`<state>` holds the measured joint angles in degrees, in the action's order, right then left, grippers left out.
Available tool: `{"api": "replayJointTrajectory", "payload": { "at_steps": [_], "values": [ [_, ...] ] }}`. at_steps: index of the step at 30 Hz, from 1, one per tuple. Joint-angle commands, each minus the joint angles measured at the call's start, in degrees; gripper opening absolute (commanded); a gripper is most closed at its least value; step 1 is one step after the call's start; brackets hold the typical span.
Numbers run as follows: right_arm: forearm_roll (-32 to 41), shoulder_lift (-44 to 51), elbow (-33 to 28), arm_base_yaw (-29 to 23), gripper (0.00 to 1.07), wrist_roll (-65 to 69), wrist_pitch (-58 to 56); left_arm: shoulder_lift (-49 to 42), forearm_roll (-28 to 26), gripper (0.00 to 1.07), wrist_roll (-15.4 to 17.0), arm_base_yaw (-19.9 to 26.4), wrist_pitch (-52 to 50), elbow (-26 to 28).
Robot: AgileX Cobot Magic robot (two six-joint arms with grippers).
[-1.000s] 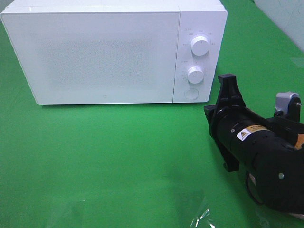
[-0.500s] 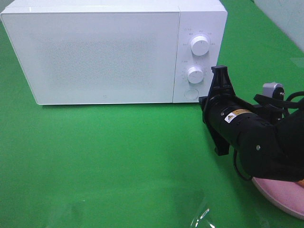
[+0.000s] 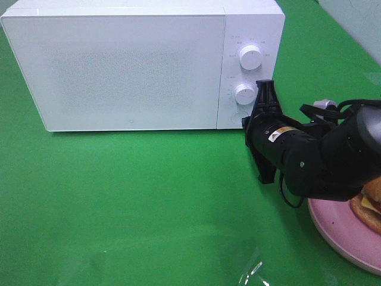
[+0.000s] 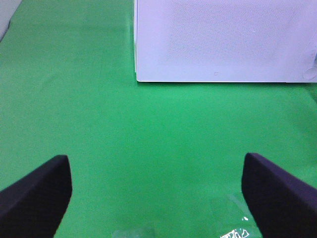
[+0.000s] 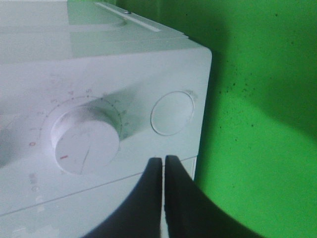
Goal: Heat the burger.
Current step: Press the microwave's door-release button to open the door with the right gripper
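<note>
- The right gripper [image 3: 265, 88] has moved over the last second from the right side of the table [image 3: 149, 196] toward the control panel of the microwave [image 3: 131, 71]. Its tip is now just beside the lower knob [image 3: 244, 93].
- Its fingers [image 5: 151, 173] are pressed together and hold nothing. In the right wrist view they point at the panel, close under the round button [image 5: 172, 113] and next to the lower knob; whether they touch the panel cannot be told.
- Because the arm has gone away from the right edge, the pink plate [image 3: 336, 229] is uncovered. The burger [image 3: 372, 202] lies on it, at the right border of the high view and only partly in sight. It is well apart from the microwave.
- The microwave door is closed, the same as one second ago.
- The left gripper [image 4: 156, 163] hangs over the bare green table in front of the microwave. Its fingers [image 4: 34, 193] stand wide apart with nothing between them.
- Judgement: the closed fingers are probably meant to press the round button, which may release the door. The burger is not yet inside, so the task is at its beginning. The door must be opened first, and only then can the burger be carried in.
- A risk: the tip may strike the lower knob instead of the button, as the two are near each other.
</note>
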<state>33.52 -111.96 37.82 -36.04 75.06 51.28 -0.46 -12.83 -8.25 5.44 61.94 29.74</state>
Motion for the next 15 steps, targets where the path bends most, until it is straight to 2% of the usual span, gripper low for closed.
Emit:
{"api": "replayJointTrajectory", "payload": {
  "at_steps": [1,15],
  "values": [
    [-1.5,-1.3,2.6,1.3,0.0,0.7,-2.5,-0.7,-0.6,0.85,0.1,0.2,-0.6,-0.2],
    [-2.8,-6.8,8.4,2.5,0.0,2.5,-2.8,-0.7,-0.6,0.85,0.1,0.2,-0.6,-0.2]
  ]
}}
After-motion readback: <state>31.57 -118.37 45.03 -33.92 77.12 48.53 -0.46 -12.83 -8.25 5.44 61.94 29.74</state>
